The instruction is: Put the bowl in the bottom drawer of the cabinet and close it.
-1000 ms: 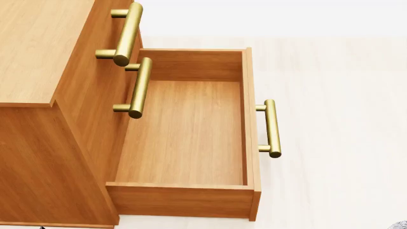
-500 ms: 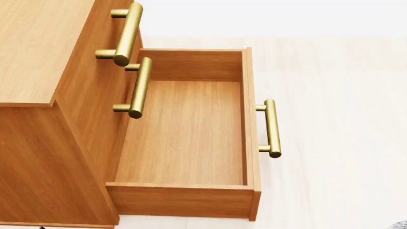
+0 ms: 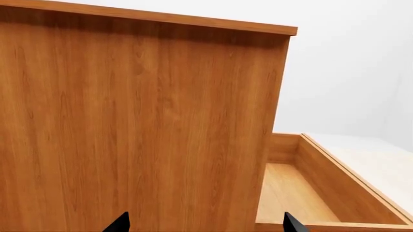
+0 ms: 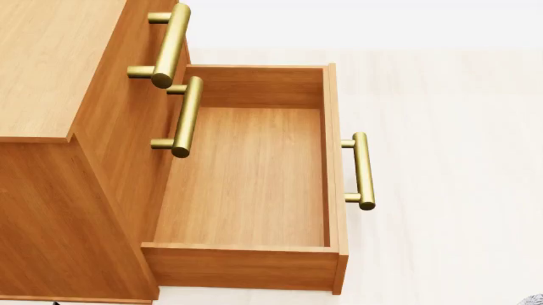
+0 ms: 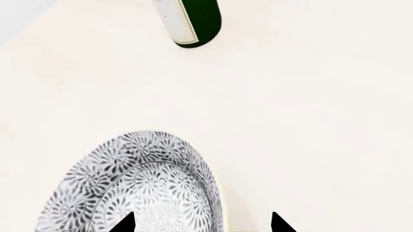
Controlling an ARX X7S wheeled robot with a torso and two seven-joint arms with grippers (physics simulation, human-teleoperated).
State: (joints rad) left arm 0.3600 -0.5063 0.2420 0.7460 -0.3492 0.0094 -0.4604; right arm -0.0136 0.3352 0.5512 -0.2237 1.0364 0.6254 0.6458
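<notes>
Head view matches the two earlier frames exactly: the bottom drawer stands pulled out of the cabinet and bare inside, so nothing has moved and I read the task as paused before the bowl goes in. The bowl fills the right wrist camera, its rim between the spread tips of my right gripper (whether they touch it, I cannot tell). My left gripper is spread too, holding nothing beside the cabinet's side.
</notes>
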